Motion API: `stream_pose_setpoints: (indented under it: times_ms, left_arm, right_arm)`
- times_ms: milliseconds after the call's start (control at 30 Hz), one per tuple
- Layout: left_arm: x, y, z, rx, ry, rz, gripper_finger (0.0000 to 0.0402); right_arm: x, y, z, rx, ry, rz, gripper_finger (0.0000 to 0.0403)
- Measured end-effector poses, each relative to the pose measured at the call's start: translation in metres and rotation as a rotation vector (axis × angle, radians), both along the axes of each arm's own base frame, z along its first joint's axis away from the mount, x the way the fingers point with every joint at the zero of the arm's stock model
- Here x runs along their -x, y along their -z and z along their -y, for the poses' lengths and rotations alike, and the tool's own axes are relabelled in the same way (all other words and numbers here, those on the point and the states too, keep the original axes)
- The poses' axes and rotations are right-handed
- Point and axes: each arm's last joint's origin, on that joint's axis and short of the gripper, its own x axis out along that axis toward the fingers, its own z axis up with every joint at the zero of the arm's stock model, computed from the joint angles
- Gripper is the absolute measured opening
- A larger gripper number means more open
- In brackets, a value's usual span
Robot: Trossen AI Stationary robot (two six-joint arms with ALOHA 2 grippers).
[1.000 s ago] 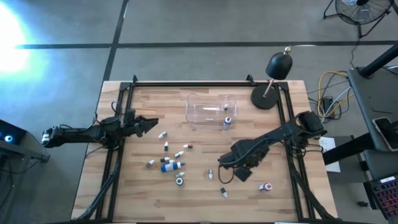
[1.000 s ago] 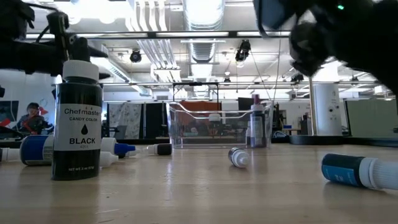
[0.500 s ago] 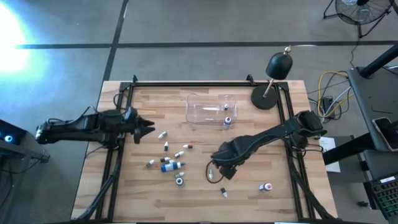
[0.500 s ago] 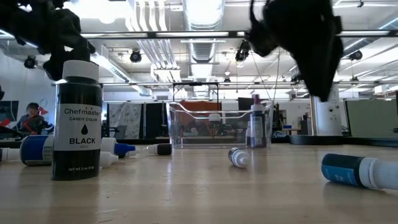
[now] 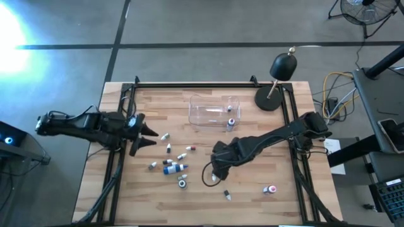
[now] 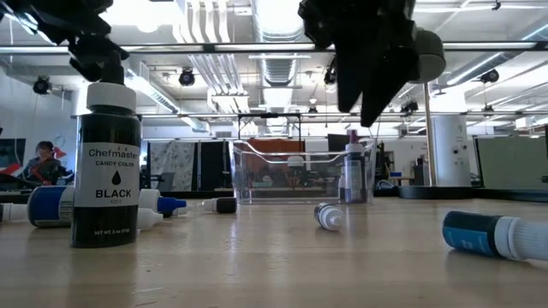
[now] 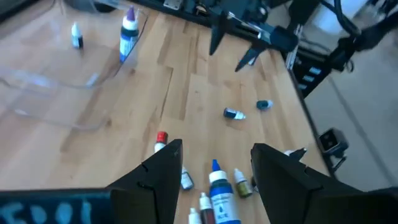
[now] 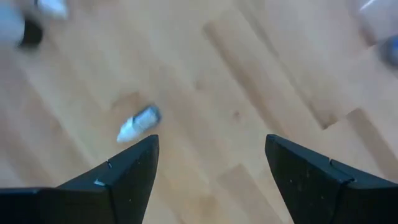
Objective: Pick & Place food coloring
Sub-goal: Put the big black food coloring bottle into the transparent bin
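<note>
High view, right hand (image 5: 211, 175) moved left, open over bottle (image 5: 214, 178)

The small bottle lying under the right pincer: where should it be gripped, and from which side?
Grip the small bottle across its middle, coming straight down from above. It lies on its side on the table, alone, so its round body is free on both flanks. The right pincer is open, above it.
</note>
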Motion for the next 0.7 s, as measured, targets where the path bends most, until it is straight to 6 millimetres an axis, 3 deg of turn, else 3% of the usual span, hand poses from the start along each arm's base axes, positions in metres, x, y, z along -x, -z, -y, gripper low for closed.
stream_pose_setpoints:
  times_ms: [367,700]
  left_arm:
    - [-0.039,-0.003,0.041,-0.186,0.147,-0.136,0.0167]
    - [-0.068,-0.016,0.081,-0.177,0.085,-0.162,0.0167]
  right_arm:
    - [0.022,-0.055,0.015,0.163,0.250,0.280,0.0285]
    - [0.069,-0.091,0.034,0.309,0.171,0.266,0.0285]
